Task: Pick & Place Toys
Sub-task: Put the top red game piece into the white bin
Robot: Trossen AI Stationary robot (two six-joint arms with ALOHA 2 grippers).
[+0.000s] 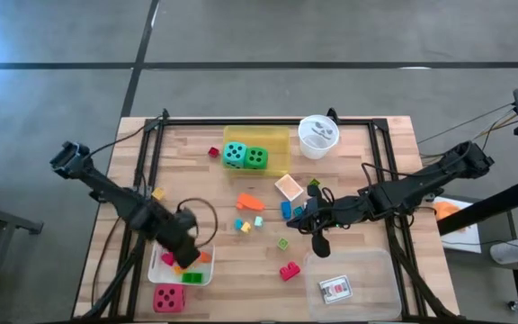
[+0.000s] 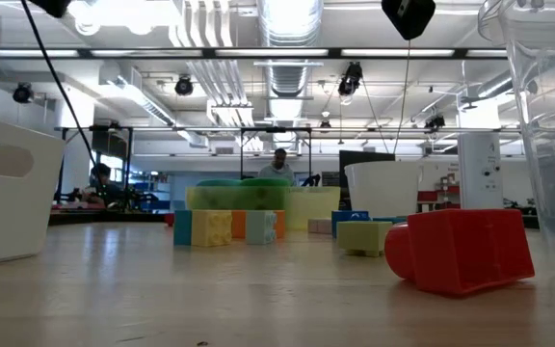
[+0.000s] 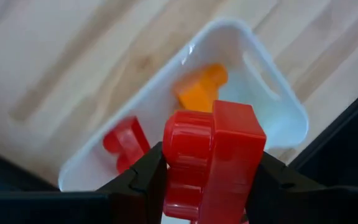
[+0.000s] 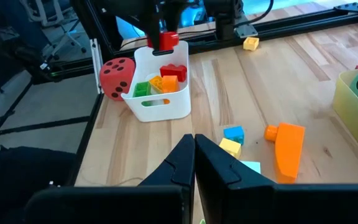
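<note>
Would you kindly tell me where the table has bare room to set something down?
Bare wood lies between the white tray and the red block, and left of the yellow tray. The middle is crowded with small blocks beside the right pincer.

A chunky red block (image 3: 211, 163) sits clamped between my left claw's fingers (image 3: 132, 183), studs sideways. Right under it, in the white tray (image 3: 272, 99), lie an orange block (image 3: 201, 89) and another red one (image 3: 124, 142). Beside that tray rests the red dotted die (image 4: 117, 76). Ahead of my shut right claw (image 4: 194, 163): a blue block (image 4: 234, 133), a yellow one (image 4: 230, 147), a long orange piece (image 4: 286, 149).
</note>
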